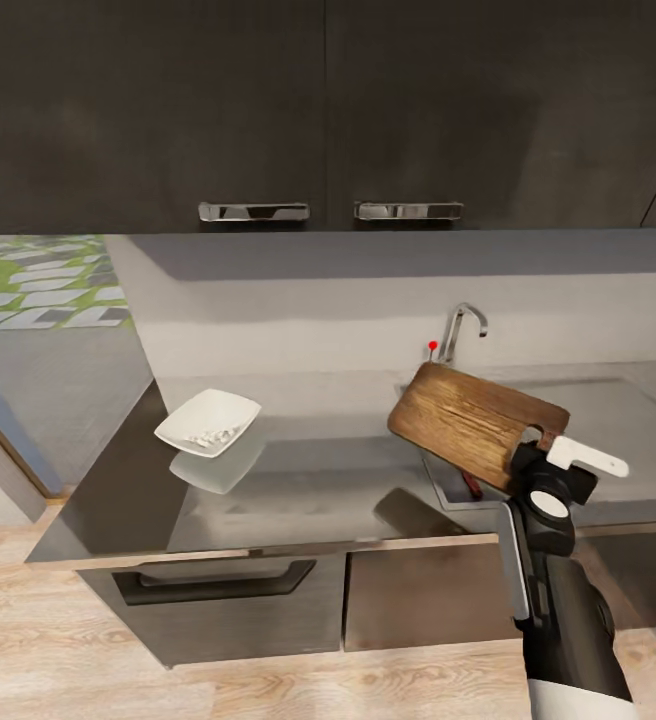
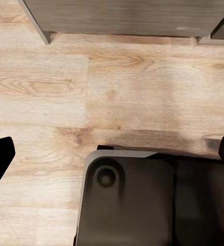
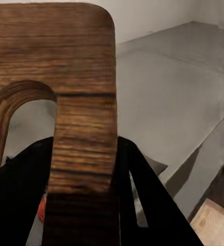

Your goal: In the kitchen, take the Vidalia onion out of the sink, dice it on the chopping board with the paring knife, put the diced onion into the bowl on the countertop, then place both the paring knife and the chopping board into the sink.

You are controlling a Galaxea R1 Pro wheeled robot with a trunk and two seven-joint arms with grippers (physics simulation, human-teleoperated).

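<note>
Head view: chopping board (image 1: 473,422) tilted, handle toward right fingers (image 1: 540,447).

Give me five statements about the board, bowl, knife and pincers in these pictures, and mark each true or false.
1. The right pincer grips the chopping board at its handle end. True.
2. The chopping board lies flat on the countertop. False: it is held tilted in the air above the sink.
3. The bowl holds the diced onion. True.
4. The paring knife rests beside the bowl. False: its red-and-black handle shows in the sink basin, under the board.
5. The left pincer holds the knife. False: it points at the wooden floor, its fingers apart with nothing between them.
</note>
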